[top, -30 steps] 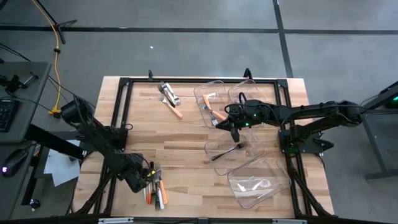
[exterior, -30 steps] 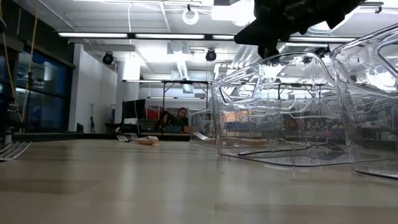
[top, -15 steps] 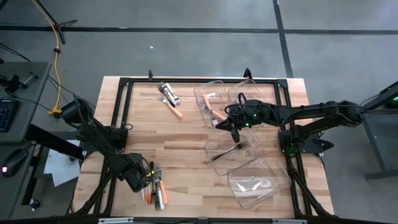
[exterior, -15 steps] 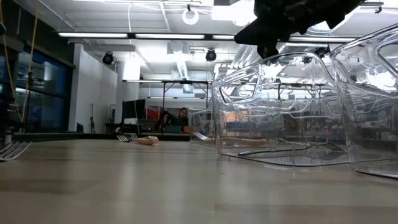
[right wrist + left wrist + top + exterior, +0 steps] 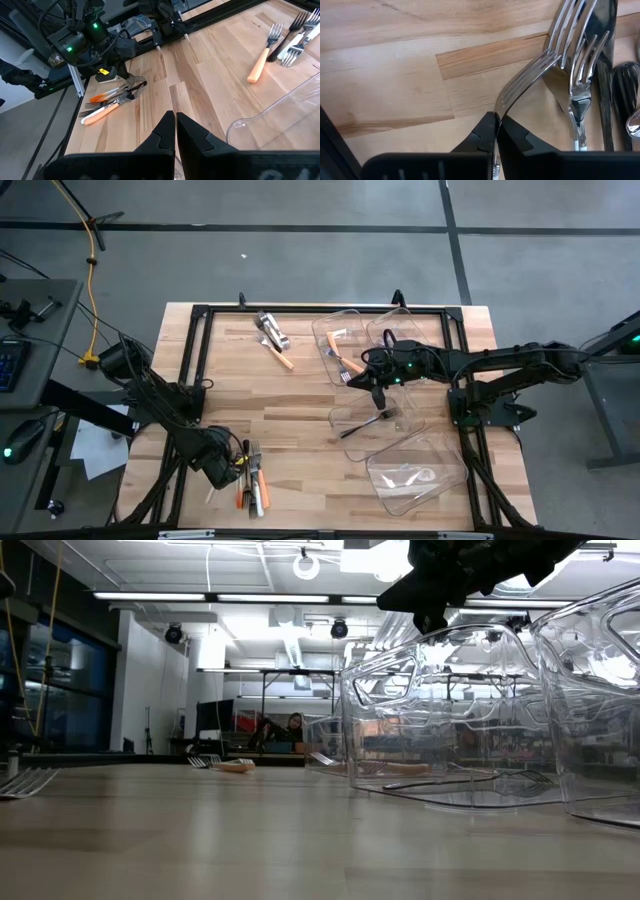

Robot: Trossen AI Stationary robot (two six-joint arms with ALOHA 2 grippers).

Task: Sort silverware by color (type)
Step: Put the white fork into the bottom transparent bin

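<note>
Silverware lies in a pile (image 5: 252, 480) at the table's near left: forks and knives with orange, white and dark handles. My left gripper (image 5: 232, 468) points down at the pile's left edge, shut on a metal fork (image 5: 527, 75). Fork tines (image 5: 25, 780) show at the low view's left edge. A second small group of silverware (image 5: 272, 335), with an orange-handled piece (image 5: 282, 358), lies at the far middle. My right gripper (image 5: 377, 392) hangs shut and empty above the clear bins (image 5: 375, 420). My left gripper pinches the fork between its two fingers just behind the tines, at the neck (image 5: 500, 109). The fingers come from above, pointing down. The tines stick out past the fingertips, close over the wood. The white handle shows past the fingers.
Several clear plastic bins stand on the right half: one with orange-handled forks (image 5: 338, 348), one beside it (image 5: 400, 330), one with a dark fork (image 5: 368, 422), one at the near right (image 5: 415, 475). A black frame (image 5: 300, 310) runs along the table's edges.
My left gripper has stayed over the pile and has shut on the fork. In the low view the tines at the left edge have shifted a little. My right arm has kept still.
</note>
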